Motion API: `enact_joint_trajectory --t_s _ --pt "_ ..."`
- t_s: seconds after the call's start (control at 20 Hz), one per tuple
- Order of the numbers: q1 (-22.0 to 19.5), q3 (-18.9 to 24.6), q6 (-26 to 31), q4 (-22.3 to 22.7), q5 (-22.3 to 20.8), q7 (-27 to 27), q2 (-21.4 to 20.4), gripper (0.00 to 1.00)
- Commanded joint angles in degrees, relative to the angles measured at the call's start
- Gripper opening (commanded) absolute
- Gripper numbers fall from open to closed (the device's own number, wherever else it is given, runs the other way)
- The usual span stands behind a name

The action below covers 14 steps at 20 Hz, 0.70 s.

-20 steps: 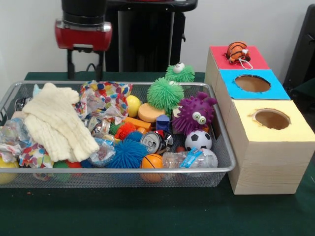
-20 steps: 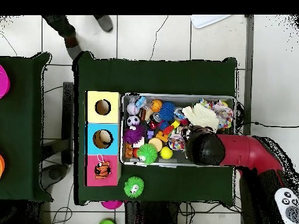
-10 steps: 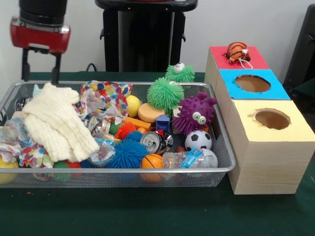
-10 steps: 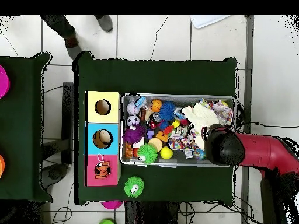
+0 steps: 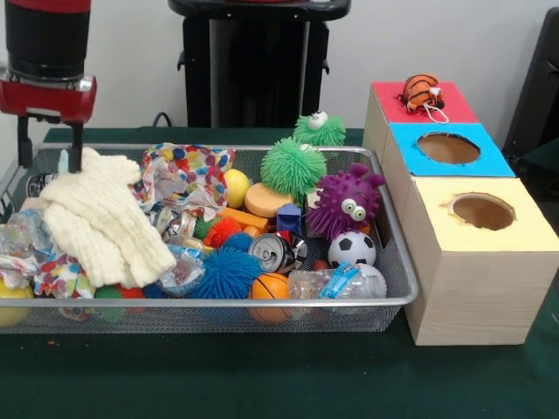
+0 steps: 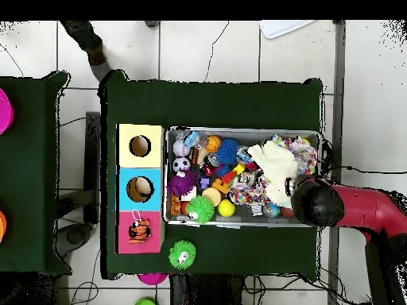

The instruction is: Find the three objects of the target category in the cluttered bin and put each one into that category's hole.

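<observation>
My gripper (image 5: 49, 161) hangs open over the left end of the wire bin (image 5: 218, 303), with nothing between its fingers. Its right fingertip sits at the top of a cream knitted glove (image 5: 105, 218), which lies over the clutter there. Further right in the bin lie a green spiky ball (image 5: 293, 166), a purple spiky creature (image 5: 345, 201), a soccer ball (image 5: 352, 249), a drink can (image 5: 272, 253), a blue spiky ball (image 5: 225, 272) and a plastic bottle (image 5: 336, 282). From overhead the wrist (image 6: 318, 202) hides the fingers at the bin's (image 6: 238, 129) right end beside the glove (image 6: 274, 163).
Right of the bin stand three boxes: a red top (image 5: 450, 105) carrying an orange striped toy (image 5: 422, 92), a blue top (image 5: 489, 161) and a yellow top (image 5: 524, 231), the last two with holes. A second green spiky ball (image 5: 319, 129) lies behind the bin. A person's leg (image 6: 87, 40) shows overhead.
The gripper has travelled left along the bin's back edge and come down, so its fingers now reach the top of the glove. Nothing in the bin has shifted.
</observation>
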Motion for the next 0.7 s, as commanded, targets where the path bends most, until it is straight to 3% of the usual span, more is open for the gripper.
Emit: enact_joint_trajectory --t_s 0.05,0.4,0.7 --pt "-2.16 6.59 -0.96 -0.48 0.77 -6.34 6.72 1.00" --pt "-4.59 6.82 -1.01 0.17 2.35 -3.21 10.38 1.00" --pt "-5.08 5.19 -4.47 -2.35 -2.80 -4.52 14.89 1.00"
